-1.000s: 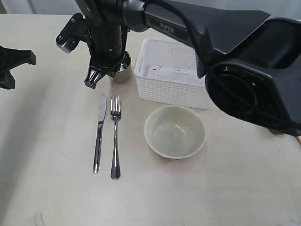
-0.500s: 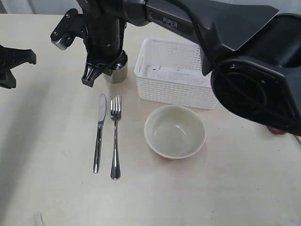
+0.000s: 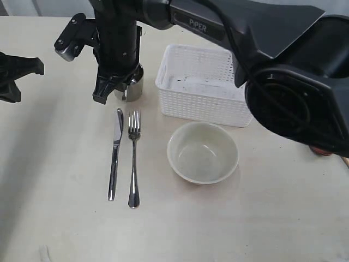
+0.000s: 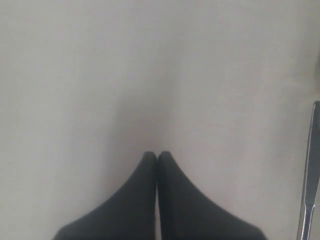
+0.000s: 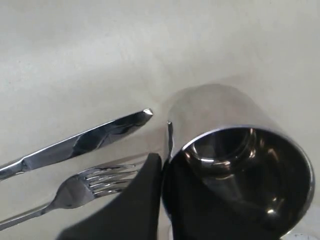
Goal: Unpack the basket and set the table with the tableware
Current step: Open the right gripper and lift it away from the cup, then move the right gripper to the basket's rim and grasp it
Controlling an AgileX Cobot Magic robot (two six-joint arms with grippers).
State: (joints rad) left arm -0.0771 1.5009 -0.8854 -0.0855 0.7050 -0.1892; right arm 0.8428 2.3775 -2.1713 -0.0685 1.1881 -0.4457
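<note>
- Exterior view, far left: left gripper (image 3: 12, 76) at the frame margin above the table (image 3: 54, 218), jaws pressed together on nothing. Probably parked aside to leave the setting free.
- Next: knife (image 3: 114, 155) and fork (image 3: 133, 158), parallel, close but apart, tips toward the cup. Laid as a place setting left of the bowl.
- Above the cutlery tips: right gripper (image 3: 115, 90) reaching across, clamped on the wall of the cup (image 3: 132, 87), one finger inside, one outside. Rim grip suited to keeping it upright. Resting or hovering: cannot tell.
- Right of the cup: basket (image 3: 202, 82), near but apart; no tableware visible inside.
- Nearer the camera: bowl (image 3: 203, 153), upright, just clear of the basket wall.
- Open room: bare tabletop left of the knife and along the near side; narrow gap between cup and basket.
</note>
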